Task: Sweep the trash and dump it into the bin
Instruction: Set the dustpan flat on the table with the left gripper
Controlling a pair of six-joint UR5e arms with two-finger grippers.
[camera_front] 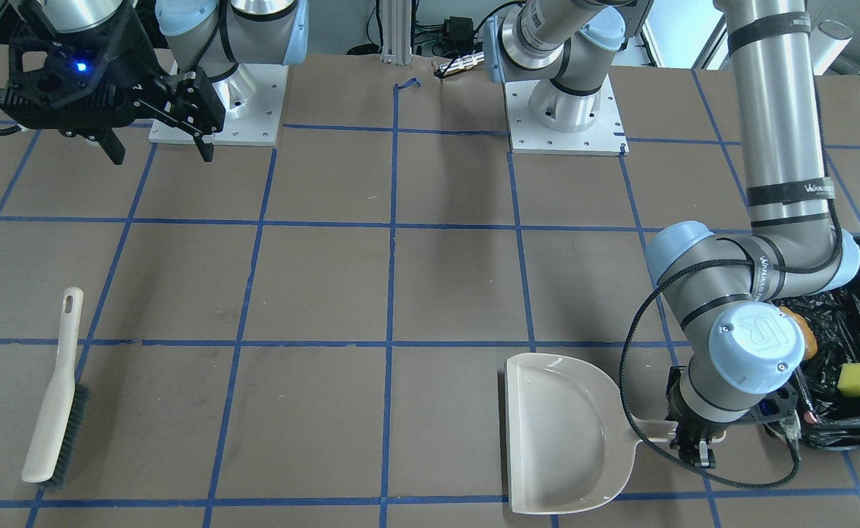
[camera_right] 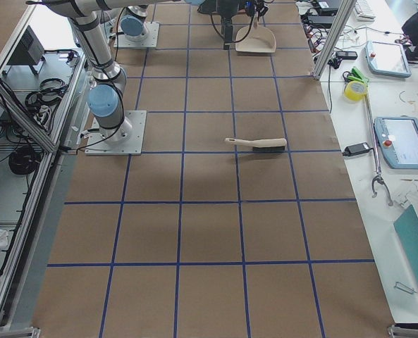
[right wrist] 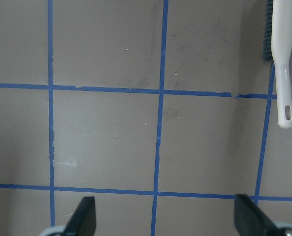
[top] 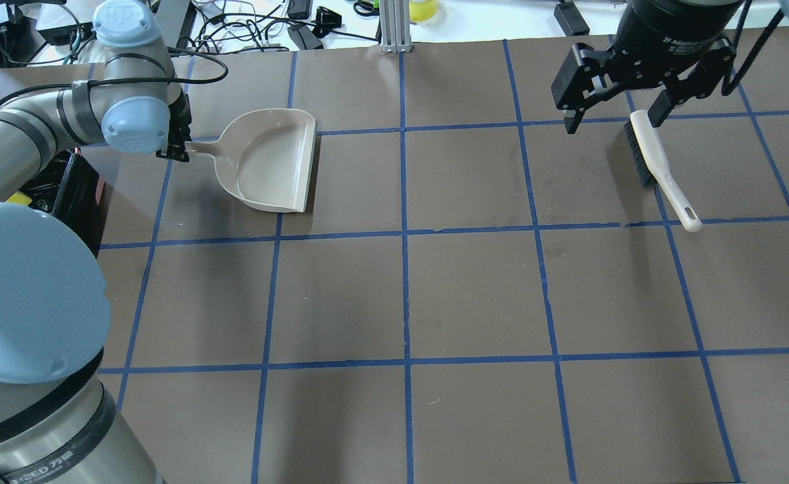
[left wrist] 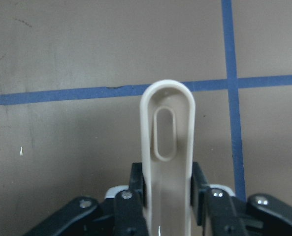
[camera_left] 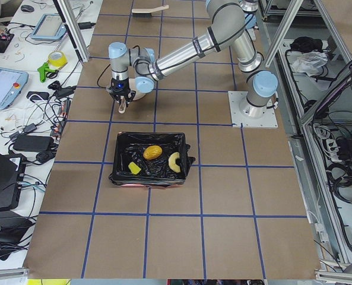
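I find the bin at 8 o'clock of my left gripper, overhead view. The dustpan lies flat, empty, handle running 9-to-3; that gripper seems clamped on it. My right gripper gapes wide, holding nothing, near the brush. The trash lies in the bin.

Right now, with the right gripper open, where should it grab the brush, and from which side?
Grip the brush by its bare handle, between hang hole and bristles, coming straight down with the right gripper, jaws across the narrow width. It lies flat on the table, bristles out sideways, so the slim handle is clear.
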